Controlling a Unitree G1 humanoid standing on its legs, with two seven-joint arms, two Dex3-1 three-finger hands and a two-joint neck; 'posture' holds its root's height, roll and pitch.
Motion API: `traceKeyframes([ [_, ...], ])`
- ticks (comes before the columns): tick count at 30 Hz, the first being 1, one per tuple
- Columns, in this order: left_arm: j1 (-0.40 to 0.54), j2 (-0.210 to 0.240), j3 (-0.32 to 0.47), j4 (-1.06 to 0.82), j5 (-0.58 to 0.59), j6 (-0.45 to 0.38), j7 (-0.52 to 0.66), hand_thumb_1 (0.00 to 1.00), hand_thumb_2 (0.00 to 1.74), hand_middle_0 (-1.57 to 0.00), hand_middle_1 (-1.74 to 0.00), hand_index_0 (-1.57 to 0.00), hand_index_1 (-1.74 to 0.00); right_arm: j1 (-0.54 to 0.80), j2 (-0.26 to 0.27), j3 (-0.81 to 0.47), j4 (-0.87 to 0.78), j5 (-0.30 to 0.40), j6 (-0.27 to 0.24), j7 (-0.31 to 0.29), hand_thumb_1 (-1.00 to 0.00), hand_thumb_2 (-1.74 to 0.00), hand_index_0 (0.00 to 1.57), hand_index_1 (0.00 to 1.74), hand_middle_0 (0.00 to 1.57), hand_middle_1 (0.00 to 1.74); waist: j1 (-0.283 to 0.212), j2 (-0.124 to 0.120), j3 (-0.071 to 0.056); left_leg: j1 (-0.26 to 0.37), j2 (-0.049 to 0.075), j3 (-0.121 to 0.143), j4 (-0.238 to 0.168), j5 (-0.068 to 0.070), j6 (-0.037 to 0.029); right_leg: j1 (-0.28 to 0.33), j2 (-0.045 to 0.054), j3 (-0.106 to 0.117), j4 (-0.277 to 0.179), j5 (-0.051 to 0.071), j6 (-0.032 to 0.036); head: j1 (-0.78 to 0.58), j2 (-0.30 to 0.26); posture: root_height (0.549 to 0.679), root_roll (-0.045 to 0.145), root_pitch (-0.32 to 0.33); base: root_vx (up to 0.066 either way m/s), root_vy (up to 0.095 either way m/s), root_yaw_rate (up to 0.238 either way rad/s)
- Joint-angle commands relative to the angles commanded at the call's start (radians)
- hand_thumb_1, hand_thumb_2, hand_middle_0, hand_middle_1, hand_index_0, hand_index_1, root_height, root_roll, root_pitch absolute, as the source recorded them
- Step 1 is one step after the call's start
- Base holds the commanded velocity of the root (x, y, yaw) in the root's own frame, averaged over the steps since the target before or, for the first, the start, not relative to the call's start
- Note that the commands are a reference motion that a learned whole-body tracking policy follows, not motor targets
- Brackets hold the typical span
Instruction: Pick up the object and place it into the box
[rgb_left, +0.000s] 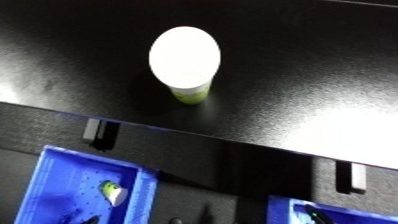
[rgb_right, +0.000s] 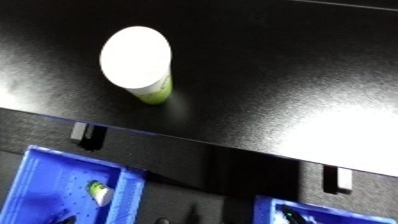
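One white-capped container (rgb_left: 186, 62) stands upright on the black worktop (rgb_left: 302, 65), back from its near edge, untouched; dark fingers show at the bottom. Below the edge waits a blue bin (rgb_left: 53, 190).

I see part of the robot's own hand in either eye view. Colours, cables and markings: black, nothing more I can record.
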Motion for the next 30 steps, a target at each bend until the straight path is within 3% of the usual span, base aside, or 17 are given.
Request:
traceKeyframes([
  [6,0.028,0.011,0.009,-0.057,-0.027,-0.029,-0.030,0.00,0.00,0.00,0.00,0.00,0.00,0.029,0.009,0.011,-0.026,-0.007,-0.004,-0.012,0.00,0.00,0.00,0.00,0.00,0.00,0.010,-0.002,0.001,-0.003,0.001,-0.003,0.018,-0.010,0.0043,0.002,-0.0064,-0.005,0.014,-0.011,0.0014,-0.065,0.074,0.625,0.036,0.000,0.024,0.017,0.011],
  [15,0.040,0.030,-0.030,-0.201,-0.043,-0.039,-0.087,0.00,0.00,0.00,0.00,0.00,0.00,0.040,0.007,0.016,-0.035,0.011,-0.004,-0.026,0.00,0.00,0.00,0.00,0.00,0.00,0.030,0.001,0.001,-0.027,0.000,-0.007,0.028,-0.014,0.0086,-0.013,-0.0101,-0.015,0.019,-0.010,0.0071,-0.065,0.077,0.623,0.029,0.014,-0.008,0.019,0.019],
  [17,0.046,0.049,-0.046,-0.276,-0.040,-0.028,-0.101,0.00,0.00,0.00,0.00,0.00,0.00,0.047,0.008,0.013,-0.036,0.026,-0.011,-0.026,0.00,0.00,0.00,0.00,0.00,0.00,0.040,0.000,0.001,-0.037,0.001,-0.010,0.028,-0.015,0.0098,-0.020,-0.0109,-0.021,0.020,-0.007,0.0119,-0.018,0.066,0.623,0.024,0.021,-0.023,0.003,0.047],
  [20,0.053,0.074,-0.070,-0.362,-0.041,-0.008,-0.121,0.00,0.00,0.00,0.00,0.00,0.00,0.055,0.002,0.010,-0.037,0.044,-0.016,-0.027,0.00,0.00,0.00,0.00,0.00,0.00,0.047,0.000,0.001,-0.042,0.004,-0.015,0.021,-0.013,0.0073,-0.022,-0.0120,-0.026,0.016,-0.005,0.0139,0.015,0.029,0.624,0.022,0.028,-0.029,0.011,0.064],
  [24,0.061,0.137,-0.104,-0.519,-0.089,0.055,-0.159,0.00,0.00,0.00,0.00,0.00,0.00,0.072,-0.018,0.003,-0.044,0.076,-0.019,-0.031,0.00,0.00,0.00,0.00,0.00,0.00,0.058,0.004,0.001,-0.042,0.003,-0.024,0.008,-0.009,0.0035,-0.013,-0.0163,-0.033,0.001,0.001,0.0167,0.038,-0.087,0.625,0.022,0.032,-0.023,0.004,0.112],
  [27,0.061,0.189,-0.115,-0.637,-0.142,0.106,-0.165,0.00,0.00,0.00,0.00,0.00,0.00,0.092,-0.032,-0.007,-0.043,0.101,-0.030,-0.028,0.00,0.00,0.00,0.00,0.00,0.00,0.067,0.010,0.001,-0.037,0.002,-0.030,0.003,-0.008,0.0020,-0.001,-0.0250,-0.040,-0.007,0.004,0.0186,0.054,-0.154,0.625,0.024,0.027,0.008,-0.007,0.143],
  [30,0.057,0.227,-0.115,-0.719,-0.180,0.141,-0.170,0.00,0.00,0.00,0.00,0.00,0.00,0.107,-0.039,-0.023,-0.014,0.120,-0.052,-0.012,0.00,0.00,0.00,0.00,0.00,0.00,0.077,0.018,0.001,-0.030,0.000,-0.035,0.001,-0.008,0.0024,0.009,-0.0340,-0.046,-0.007,0.004,0.0198,0.066,-0.174,0.625,0.025,0.020,0.027,-0.014,0.157],
])
